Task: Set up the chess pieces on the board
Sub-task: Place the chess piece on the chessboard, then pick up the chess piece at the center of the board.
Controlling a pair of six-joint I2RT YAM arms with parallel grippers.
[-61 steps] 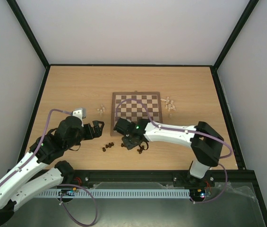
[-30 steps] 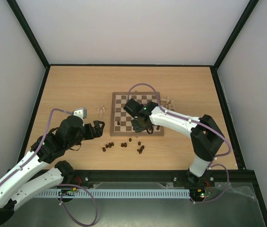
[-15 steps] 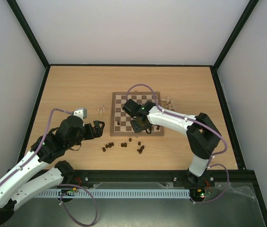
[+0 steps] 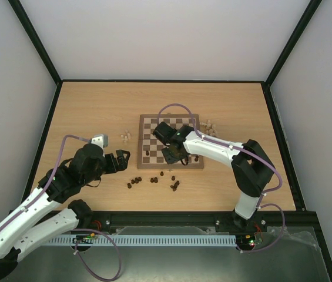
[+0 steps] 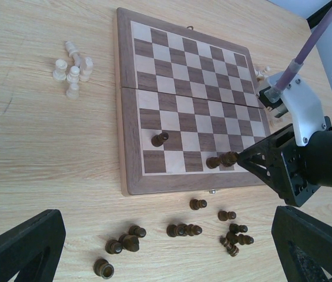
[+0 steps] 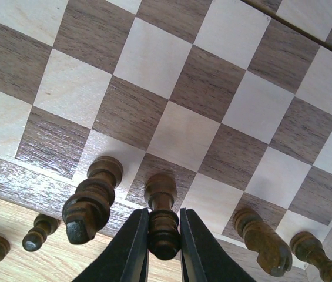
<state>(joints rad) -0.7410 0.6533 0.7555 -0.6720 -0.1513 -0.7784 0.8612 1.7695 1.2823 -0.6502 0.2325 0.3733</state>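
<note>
The right hand (image 6: 164, 238) pinches one dark chess piece (image 6: 161, 194) upright at the board's (image 5: 183, 76) near row. The left hand (image 4: 121, 158) gapes wide just left of the board. Perhaps five pale pieces (image 5: 73, 67) lie left of the board.

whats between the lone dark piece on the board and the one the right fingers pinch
One more dark piece, right beside the pinched piece; otherwise bare squares up to the lone piece. The left wrist view shows it.

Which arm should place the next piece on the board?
Right: the right tool is shut on a dark brown wooden chess piece over the checkered wooden chessboard; the left tool hangs open beside it.
</note>
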